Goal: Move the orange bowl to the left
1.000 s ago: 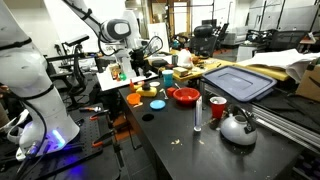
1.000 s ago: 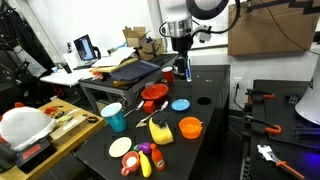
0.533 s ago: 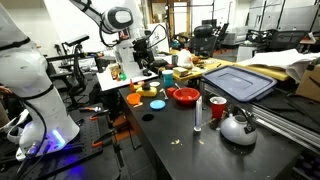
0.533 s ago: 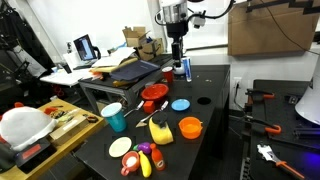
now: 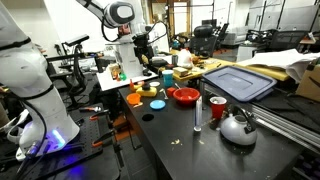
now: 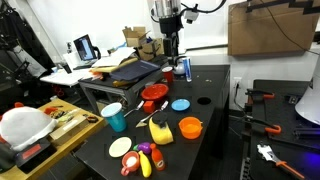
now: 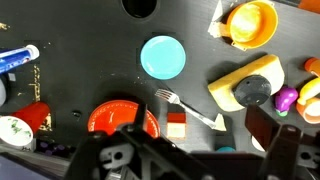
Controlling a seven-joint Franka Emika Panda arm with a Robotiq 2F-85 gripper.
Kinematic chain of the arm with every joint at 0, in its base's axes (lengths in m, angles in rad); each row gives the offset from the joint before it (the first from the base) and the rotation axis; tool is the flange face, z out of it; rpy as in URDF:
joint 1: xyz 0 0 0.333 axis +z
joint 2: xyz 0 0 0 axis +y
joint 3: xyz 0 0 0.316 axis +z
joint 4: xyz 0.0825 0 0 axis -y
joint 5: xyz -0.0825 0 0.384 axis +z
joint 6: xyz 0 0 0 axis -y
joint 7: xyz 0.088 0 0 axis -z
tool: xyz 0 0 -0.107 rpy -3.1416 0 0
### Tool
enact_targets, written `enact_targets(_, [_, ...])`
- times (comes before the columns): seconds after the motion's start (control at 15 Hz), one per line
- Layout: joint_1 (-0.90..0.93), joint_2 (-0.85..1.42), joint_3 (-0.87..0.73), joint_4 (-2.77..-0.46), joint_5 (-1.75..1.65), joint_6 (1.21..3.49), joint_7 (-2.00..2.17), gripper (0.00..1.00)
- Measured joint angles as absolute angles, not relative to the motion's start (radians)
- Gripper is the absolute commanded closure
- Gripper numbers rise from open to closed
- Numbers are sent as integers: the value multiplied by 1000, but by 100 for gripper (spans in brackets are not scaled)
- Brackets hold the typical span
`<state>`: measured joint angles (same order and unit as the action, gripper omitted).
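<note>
The orange bowl (image 6: 190, 127) stands upright near the table's front right edge. It also shows in an exterior view (image 5: 135, 98) and at the top right of the wrist view (image 7: 250, 22). The larger red bowl (image 6: 153, 94) stands further back and shows in the wrist view (image 7: 120, 118). My gripper (image 6: 168, 45) hangs high above the middle of the table, well away from the orange bowl. Its fingers (image 7: 185, 160) are spread apart and hold nothing.
A blue disc (image 7: 162, 56), a fork (image 7: 185, 108), a yellow wedge (image 7: 245, 80) and a small red and white block (image 7: 176, 126) lie between the bowls. A teal cup (image 6: 114, 116), toy fruit (image 6: 140, 160), a kettle (image 5: 237, 125) and a red cup (image 5: 217, 107) also stand on the table.
The arm has risen. The bowls and other things have not moved.
</note>
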<state>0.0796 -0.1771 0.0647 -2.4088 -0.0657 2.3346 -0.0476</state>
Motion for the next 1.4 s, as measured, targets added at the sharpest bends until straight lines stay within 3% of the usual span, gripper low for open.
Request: enact_targets(1.4, [41,-104,58,-2386,-106,2336,128,0])
